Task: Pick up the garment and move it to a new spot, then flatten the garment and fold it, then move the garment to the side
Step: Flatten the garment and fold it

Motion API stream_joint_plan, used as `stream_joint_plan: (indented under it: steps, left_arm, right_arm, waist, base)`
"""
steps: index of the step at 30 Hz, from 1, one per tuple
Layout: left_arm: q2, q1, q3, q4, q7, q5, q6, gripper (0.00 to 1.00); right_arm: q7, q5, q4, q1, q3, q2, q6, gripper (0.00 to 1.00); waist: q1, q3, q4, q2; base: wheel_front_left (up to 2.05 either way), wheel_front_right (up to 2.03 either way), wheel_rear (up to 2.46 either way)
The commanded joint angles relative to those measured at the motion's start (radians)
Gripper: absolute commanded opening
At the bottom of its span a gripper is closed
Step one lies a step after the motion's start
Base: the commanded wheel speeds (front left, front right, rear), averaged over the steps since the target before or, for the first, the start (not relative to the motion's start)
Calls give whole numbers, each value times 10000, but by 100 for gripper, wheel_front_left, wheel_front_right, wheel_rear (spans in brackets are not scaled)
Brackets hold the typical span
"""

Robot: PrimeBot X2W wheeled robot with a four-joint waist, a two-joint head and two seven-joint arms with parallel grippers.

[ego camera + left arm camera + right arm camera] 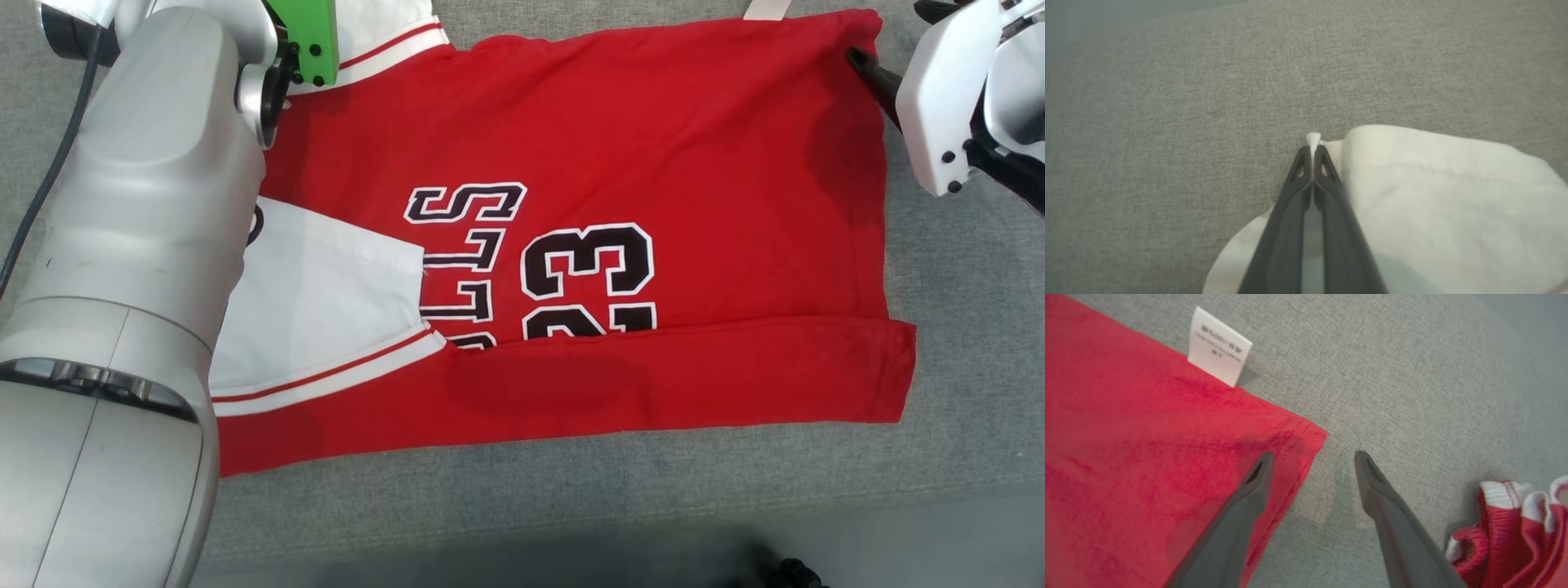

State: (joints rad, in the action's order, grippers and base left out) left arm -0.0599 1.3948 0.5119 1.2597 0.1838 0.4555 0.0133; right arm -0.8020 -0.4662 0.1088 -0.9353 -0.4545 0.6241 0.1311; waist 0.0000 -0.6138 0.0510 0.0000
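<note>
In the head view a red jersey (653, 147) lies spread flat on a grey cloth surface (571, 506), its black and white number 23 and some letters facing up. Its near edge is folded up over itself in a long strip. A white sleeve (326, 310) with a red stripe lies across its left part. The silver left arm (122, 286) covers the jersey's left end. At the top right the white right wrist (939, 98) hangs beside the jersey, with one dark finger (867, 69) at its far right corner. In the left wrist view the left gripper (1313, 157) is pressed together on a thin edge of the jersey's white cloth (1433, 196), and a small white tip pokes out past the fingertips. The rest of that cloth bulges just to the right, resting on the grey surface. In the right wrist view the right gripper (1312, 469) stands wide apart and holds nothing. One finger is over the red corner (1298, 445) of the jersey and the other is over bare grey cloth beside it. A white label (1218, 347) sticks out from the jersey's far edge. A second garment (1515, 531), red and white and crumpled, lies at the lower right, apart from the jersey.
</note>
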Motion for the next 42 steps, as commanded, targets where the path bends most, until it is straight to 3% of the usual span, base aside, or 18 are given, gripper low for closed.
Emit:
stream_joint_plan:
  steps: [1, 10, 11, 12, 14, 27, 42]
  left_arm:
    - [2, -82, 25, 81, 59, 47, -16, 0]
    - [49, 135, 176, 58, 26, 146, -31, 0]
    - [57, 159, 212, 54, 10, 169, -27, 0]
    - [60, 164, 230, 56, 20, 181, -22, 0]
    - [65, 166, 281, 71, -8, 209, -29, 0]
    - [-62, -139, 154, -57, -855, 492, -68, 0]
    - [-209, -1654, -366, -743, -3145, 1197, -383, 0]
  right_arm:
    - [57, 57, 41, -30, -7, -48, -8, 100]
    - [463, 126, 1128, -424, -163, -339, -8, 100]
    - [538, 33, 1379, -397, -193, -476, -8, 81]
    - [587, 35, 1480, -397, -247, -499, -8, 47]
    - [557, -60, 1768, -367, -443, -536, -12, 0]
    - [1406, -251, 1844, -276, -714, -476, -13, 0]
    - [2274, -42, 1045, 862, -1345, 791, -13, 0]
  waist:
    - [0, -54, -40, 0]
    - [0, -313, -145, 0]
    - [0, -357, -163, 0]
    - [0, -375, -168, 0]
    - [0, -393, -172, 0]
    - [0, 478, -174, 0]
    - [0, 1853, -944, 0]
  base:
    - [0, 0, 0]
    - [0, 0, 0]
    - [0, 0, 0]
    - [0, 0, 0]
    - [0, 0, 0]
    - [0, 0, 0]
    - [0, 0, 0]
